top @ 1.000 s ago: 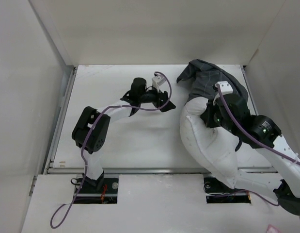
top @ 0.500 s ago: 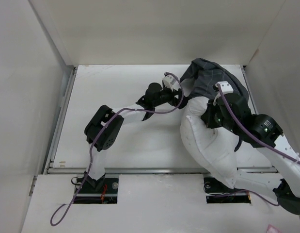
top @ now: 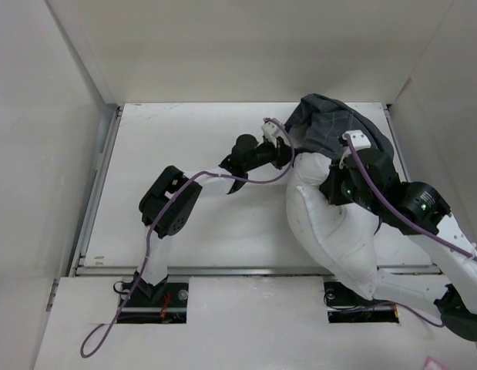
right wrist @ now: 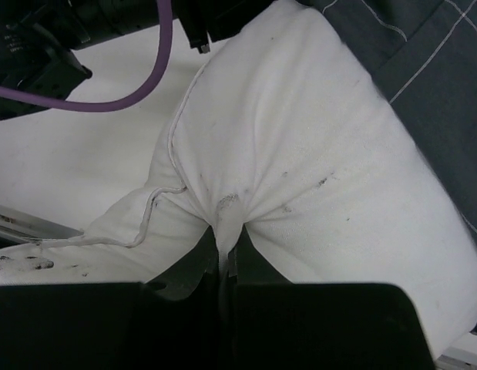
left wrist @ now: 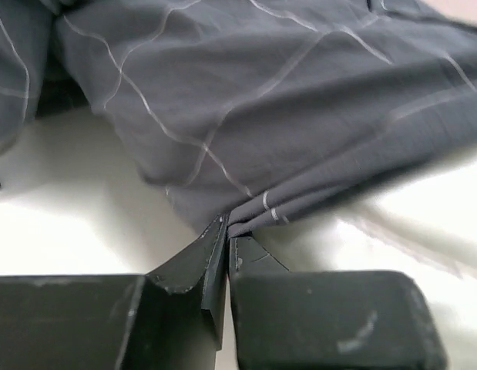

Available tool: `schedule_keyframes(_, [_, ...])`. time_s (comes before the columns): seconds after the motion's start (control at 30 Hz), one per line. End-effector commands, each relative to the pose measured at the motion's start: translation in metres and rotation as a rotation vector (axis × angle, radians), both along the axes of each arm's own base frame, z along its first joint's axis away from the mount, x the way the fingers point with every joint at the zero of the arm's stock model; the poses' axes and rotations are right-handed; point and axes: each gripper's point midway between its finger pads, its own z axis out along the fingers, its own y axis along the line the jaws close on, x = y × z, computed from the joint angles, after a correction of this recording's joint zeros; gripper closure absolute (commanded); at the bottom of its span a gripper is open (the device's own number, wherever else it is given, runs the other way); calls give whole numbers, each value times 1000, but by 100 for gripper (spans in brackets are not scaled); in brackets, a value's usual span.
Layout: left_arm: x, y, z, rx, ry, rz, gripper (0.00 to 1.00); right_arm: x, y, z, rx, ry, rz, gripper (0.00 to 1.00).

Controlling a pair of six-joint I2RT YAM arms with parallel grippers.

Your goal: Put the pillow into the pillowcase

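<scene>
The plump white pillow (top: 330,227) lies on the right of the table, its far end tucked under the dark grey pillowcase (top: 330,127) with thin light grid lines. My left gripper (top: 288,154) reaches to the pillowcase's near left edge and is shut on a fold of its hem (left wrist: 257,204). The pillowcase (left wrist: 246,100) fills the upper part of the left wrist view. My right gripper (right wrist: 229,231) is shut on a pinch of the pillow (right wrist: 300,154), which bunches between its fingers. The pillowcase (right wrist: 423,69) covers the pillow's upper right in the right wrist view.
White walls (top: 61,116) enclose the table on the left, back and right. The left arm's purple cable (right wrist: 122,96) crosses above the pillow's left edge. A metal rail (top: 223,270) runs along the table's near edge.
My left arm swung right from mid-table to the pillowcase's edge and its gripper closed on the cloth. The right gripper and pillow have stayed put.
</scene>
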Motion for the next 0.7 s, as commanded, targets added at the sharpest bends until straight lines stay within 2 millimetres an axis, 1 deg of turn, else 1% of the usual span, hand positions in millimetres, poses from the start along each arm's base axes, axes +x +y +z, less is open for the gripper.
schedule_keyframes(0.0, [-12,31,79,-142,-201,28,100,2,-6,20,30,-59,-31,100])
schedule_keyframes(0.03, [-19,38,83,-168,-189,39,100,4,-7,22,32,-70,-40,100])
schedule_keyframes(0.07, [-23,54,67,-156,-159,65,100,5,-8,18,28,-62,-54,100])
schedule_keyframes(0.1, [-27,69,88,-184,-195,89,100,7,-7,20,34,-75,-61,100])
schedule_keyframes(0.13, [-30,75,89,-187,-178,109,100,11,-11,20,27,-89,-96,100])
schedule_keyframes(0.17, [-29,85,78,-162,-146,139,100,13,-14,17,19,-88,-118,100])
schedule_keyframes(0.2, [-35,94,82,-149,-127,162,100,18,-14,18,14,-99,-134,100])
schedule_keyframes(0.27, [-43,106,80,-138,-123,191,100,24,-12,4,-13,-83,-143,100])
schedule_keyframes(0.3, [-53,113,61,-111,-93,192,100,28,-7,-2,-22,-75,-142,100])
schedule_keyframes(0.33, [-57,125,71,-119,-101,216,100,37,-2,-5,-25,-92,-143,100])
schedule_keyframes(0.37, [-64,129,69,-116,-80,215,100,42,-1,-17,-45,-84,-154,100])
schedule_keyframes(0.4, [-72,137,65,-106,-51,229,100,55,6,-18,-32,-117,-176,100])
schedule_keyframes(0.43, [-79,137,65,-101,-45,220,100,56,7,-30,-58,-94,-174,100])
schedule_keyframes(0.47, [-85,139,64,-98,-30,209,100,70,19,-25,-20,-138,-172,100])
schedule_keyframes(0.5, [-91,137,66,-95,-26,197,100,72,35,-35,-7,-123,-107,100])
schedule_keyframes(0.53, [-96,136,66,-85,-15,188,100,78,49,-44,-1,-118,-84,100])
schedule_keyframes(0.57, [-104,135,62,-59,15,191,100,88,66,-35,55,-171,-72,100])
schedule_keyframes(0.6, [-108,135,61,-43,15,188,100,86,80,-44,64,-175,-40,100])
schedule_keyframes(0.63, [-112,135,62,-40,18,188,100,92,89,-49,67,-192,-45,100])
schedule_keyframes(0.67, [-125,134,63,-39,32,167,100,99,98,-40,131,-232,-76,100])
